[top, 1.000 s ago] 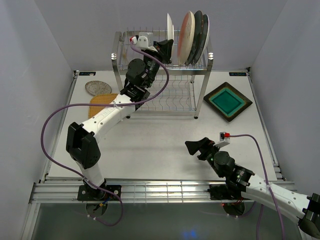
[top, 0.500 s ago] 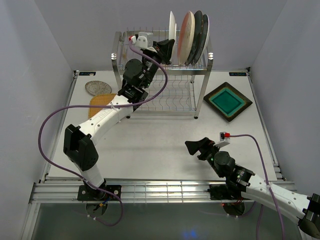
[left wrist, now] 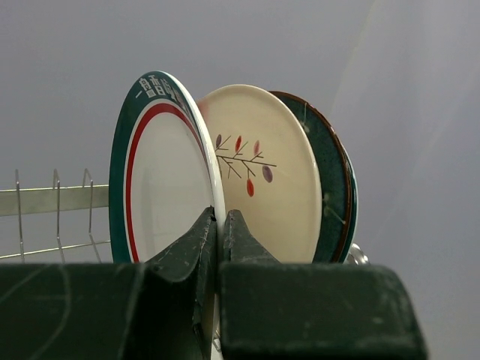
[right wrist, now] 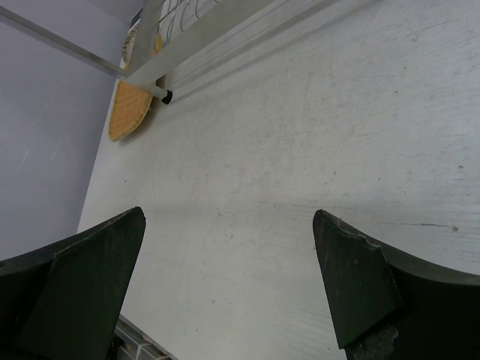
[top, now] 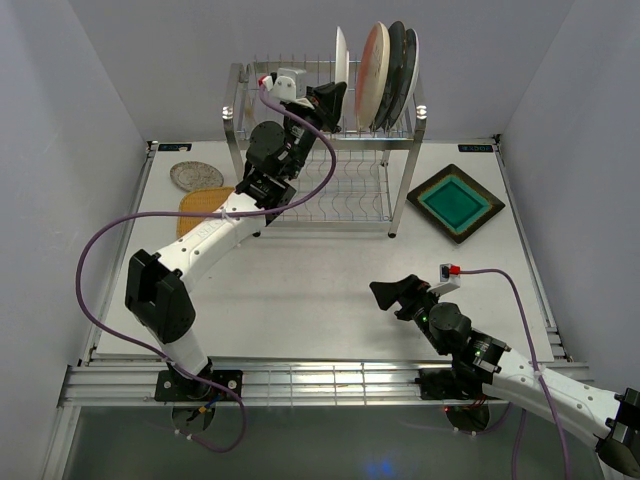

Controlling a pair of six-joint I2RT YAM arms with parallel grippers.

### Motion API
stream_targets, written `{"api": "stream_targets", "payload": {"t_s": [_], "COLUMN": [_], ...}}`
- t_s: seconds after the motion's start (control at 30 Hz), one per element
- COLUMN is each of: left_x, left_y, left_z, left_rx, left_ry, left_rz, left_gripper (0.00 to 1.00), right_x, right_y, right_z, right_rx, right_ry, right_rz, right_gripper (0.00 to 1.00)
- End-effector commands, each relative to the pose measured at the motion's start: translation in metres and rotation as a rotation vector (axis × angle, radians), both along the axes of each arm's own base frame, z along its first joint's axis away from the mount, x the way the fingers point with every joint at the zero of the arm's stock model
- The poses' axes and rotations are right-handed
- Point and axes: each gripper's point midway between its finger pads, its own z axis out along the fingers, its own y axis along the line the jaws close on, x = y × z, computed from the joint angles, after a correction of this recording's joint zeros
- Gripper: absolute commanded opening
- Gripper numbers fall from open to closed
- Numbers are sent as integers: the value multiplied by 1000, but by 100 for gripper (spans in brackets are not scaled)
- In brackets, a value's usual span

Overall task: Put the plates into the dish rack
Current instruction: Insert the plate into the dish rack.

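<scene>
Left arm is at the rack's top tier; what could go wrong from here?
The left gripper pinches the green-rimmed plate by its rim alone. If the plate is not seated in the dish rack, opening may tip it onto the cream plate beside it.
The purple cable loops by the rack and might snag.

White characters [left wrist: 159,86] along dark green band of green-rimmed plate [left wrist: 165,195]: Chinese-looking, curved with rim, too skewed to read for sure. Small dark label [top: 478,147] at far right corner of table [top: 330,290]: light print, too small to read.
</scene>
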Motion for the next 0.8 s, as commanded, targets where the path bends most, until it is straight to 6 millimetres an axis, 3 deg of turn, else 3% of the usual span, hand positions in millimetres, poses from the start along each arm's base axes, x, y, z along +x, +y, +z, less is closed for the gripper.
{"api": "stream_targets", "payload": {"t_s": [0.0, 0.1, 0.27, 0.37, 0.5, 0.63, 0.77], "left_x": [-22, -24, -30, -35, -41, -46, -49], "left_y": [26, 26, 23, 21, 21, 26, 31], "left_z": [50, 47, 44, 43, 44, 50, 55], "left_rx": [-87, -80, -57, -48, -36, -39, -52], "left_ry": [-104, -103, -120, -129, -154, -177, -185], "left_rz": [43, 39, 12, -7, -20, -16, -1], "left_gripper": [0, 0, 19, 22, 41, 53, 53], "right_x": [0, 0, 0, 0, 0, -1, -1], "right_y": [0, 0, 0, 0, 0, 1, 1], "right_z": [-3, -3, -4, -5, -5, -5, -5], "right_rx": [16, 14, 13, 15, 16, 18, 20], "right_ry": [-12, -11, -10, -8, -7, -7, -6], "right_rz": [-3, -3, -2, -1, 0, 2, 6], "right_gripper": [98, 98, 98, 98, 98, 98, 98]}}
